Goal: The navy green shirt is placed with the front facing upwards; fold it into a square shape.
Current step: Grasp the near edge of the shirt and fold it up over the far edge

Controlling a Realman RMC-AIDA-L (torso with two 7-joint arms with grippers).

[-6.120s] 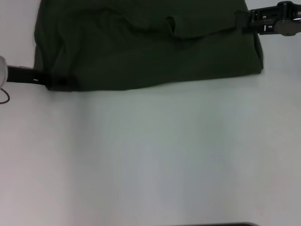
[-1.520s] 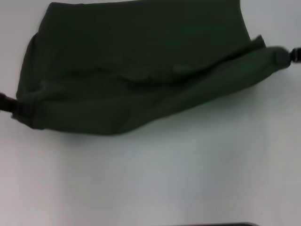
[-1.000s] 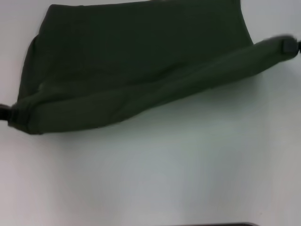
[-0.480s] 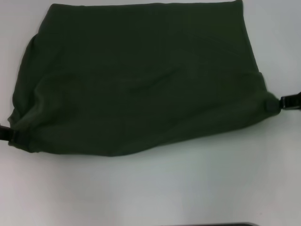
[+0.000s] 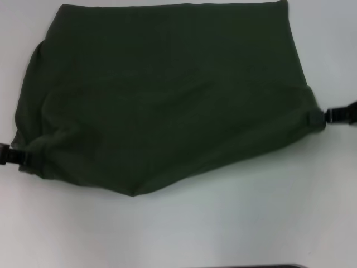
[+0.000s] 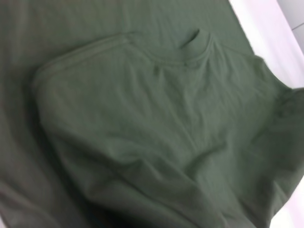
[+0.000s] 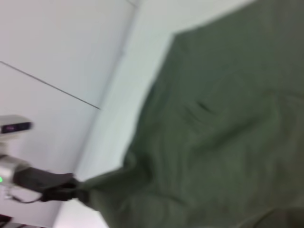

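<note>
Across the upper two thirds of the frame, the navy green shirt (image 5: 167, 95) lies on the white worktop (image 5: 223, 223), its near edge stretched between the left gripper (image 5: 15, 157) and right gripper (image 5: 329, 116), both clamping cloth.

The navy green shirt (image 5: 167, 100) is lying just inside the far edge of the head view, so its far hem is visible. Its chest lettering and neck label are lying out of sight under the folded cloth; only plain fabric and the ribbed collar (image 6: 197, 45) are showing in the left wrist view.

The left gripper (image 5: 12, 156) is showing only as a dark tip at the left edge, its arm cut off, its fingertips buried in the cloth. The right gripper (image 5: 329, 116) is likewise cropped at the right edge, its fingertips covered by a bunched corner.
</note>
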